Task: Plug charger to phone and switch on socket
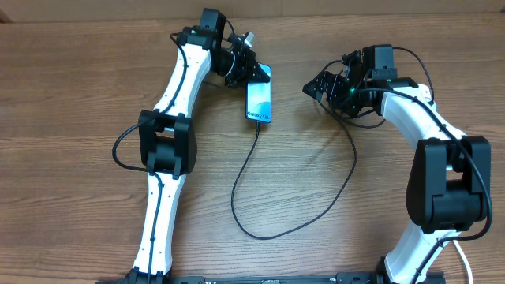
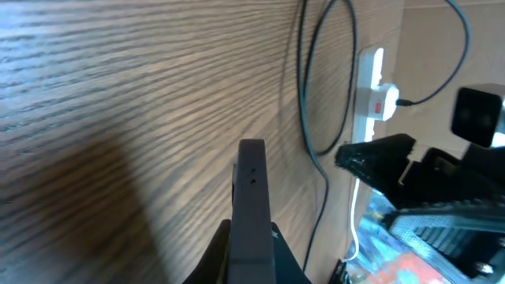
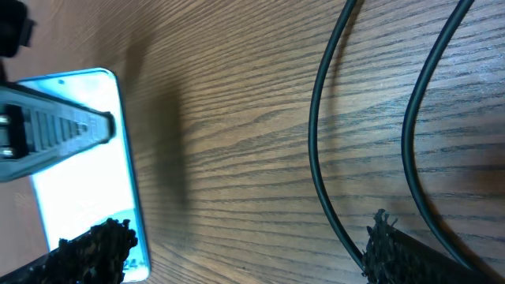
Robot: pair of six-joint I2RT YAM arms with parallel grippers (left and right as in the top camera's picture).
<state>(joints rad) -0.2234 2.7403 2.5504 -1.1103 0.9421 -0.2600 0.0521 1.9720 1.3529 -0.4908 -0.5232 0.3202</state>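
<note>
Over the tabletop (image 1: 79, 197) left: left jaws closed on the phone's (image 1: 259, 96) far end, holding it up. Charger (image 3: 314, 142) tip looks seated at its near end. Right jaws spread wide, empty, beside the phone, facing it.

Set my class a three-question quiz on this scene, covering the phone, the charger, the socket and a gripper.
1. True or false: the right gripper is clamped on the phone.
2. In the overhead view, the charger cable reaches the phone at: A) the end nearest the arms' bases; B) the far end; C) a long side.
3. Fill in: the switch on the white socket is coloured ____.
Key: 1 false, its jaws stand open beside the phone; 2 A; 3 red.
</note>
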